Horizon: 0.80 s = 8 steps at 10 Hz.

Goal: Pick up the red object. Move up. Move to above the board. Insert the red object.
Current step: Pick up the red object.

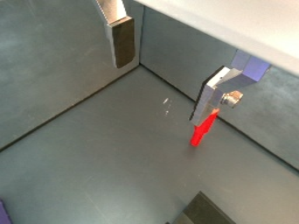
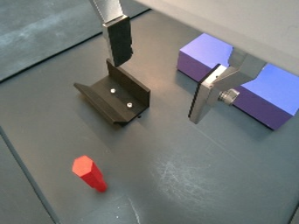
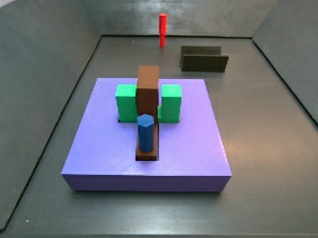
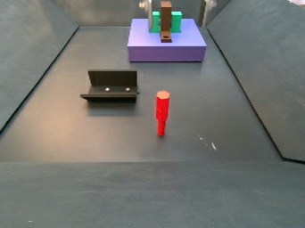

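Observation:
The red object (image 4: 161,113) is a thin red peg standing upright on the dark floor, in front of the fixture; it also shows in both wrist views (image 1: 205,128) (image 2: 89,172) and far back in a side view (image 3: 162,30). The lavender board (image 3: 187,149) lies flat and carries a green block (image 3: 126,102), a brown bar (image 3: 149,88) and a blue peg (image 3: 145,135). My gripper (image 2: 163,66) hangs high between the fixture and the board, open and empty, well away from the red object. Its fingers (image 1: 121,42) are wide apart.
The dark L-shaped fixture (image 2: 114,96) stands on the floor under one finger and shows in both side views (image 4: 111,85) (image 3: 203,59). Grey walls (image 1: 59,70) close the floor in. The board's corner (image 2: 251,79) lies beside the other finger.

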Tool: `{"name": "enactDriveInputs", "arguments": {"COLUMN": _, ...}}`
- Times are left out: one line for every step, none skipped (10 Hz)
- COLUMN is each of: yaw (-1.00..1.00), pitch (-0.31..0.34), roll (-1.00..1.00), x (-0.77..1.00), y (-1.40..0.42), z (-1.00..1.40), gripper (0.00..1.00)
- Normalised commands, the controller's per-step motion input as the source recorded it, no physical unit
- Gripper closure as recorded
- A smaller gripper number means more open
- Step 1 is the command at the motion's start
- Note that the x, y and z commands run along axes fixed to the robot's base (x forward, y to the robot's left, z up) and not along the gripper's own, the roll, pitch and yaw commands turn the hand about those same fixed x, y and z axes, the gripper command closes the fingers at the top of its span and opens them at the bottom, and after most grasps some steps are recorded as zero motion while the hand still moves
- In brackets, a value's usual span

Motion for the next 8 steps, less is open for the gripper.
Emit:
{"name": "enactDriveInputs", "arguments": {"yaw": 0.00, "pitch": 0.000, "roll": 0.00, "x": 0.00, "y": 0.00, "z": -0.04, "gripper": 0.00}}
{"name": "enactDriveInputs", "arguments": {"yaw": -0.15, "pitch": -0.043, "roll": -0.02, "x": 0.00, "y": 0.17, "z": -0.32, "gripper": 0.00}}
{"name": "enactDriveInputs", "arguments": {"yaw": -0.27, "pitch": -0.027, "roll": -0.07, "x": 0.00, "y": 0.41, "z": -0.39, "gripper": 0.00}}
{"name": "enactDriveInputs", "arguments": {"yaw": -0.24, "pitch": 0.000, "roll": -0.10, "x": 0.25, "y": 0.63, "z": -0.34, "gripper": 0.00}}
{"name": "enactDriveInputs", "arguments": {"yaw": -0.13, "pitch": 0.027, "roll": -0.11, "x": 0.42, "y": 0.75, "z": -0.29, "gripper": 0.00}}
{"name": "enactDriveInputs", "arguments": {"yaw": -0.09, "pitch": 0.057, "roll": -0.12, "x": 0.51, "y": 0.74, "z": -0.23, "gripper": 0.00}}
{"name": "enactDriveInputs", "arguments": {"yaw": -0.05, "pitch": 0.066, "roll": -0.08, "x": 0.55, "y": 0.61, "z": -0.21, "gripper": 0.00}}
{"name": "enactDriveInputs", "arguments": {"yaw": 0.00, "pitch": 0.064, "roll": -0.06, "x": 0.68, "y": 0.45, "z": -0.23, "gripper": 0.00}}
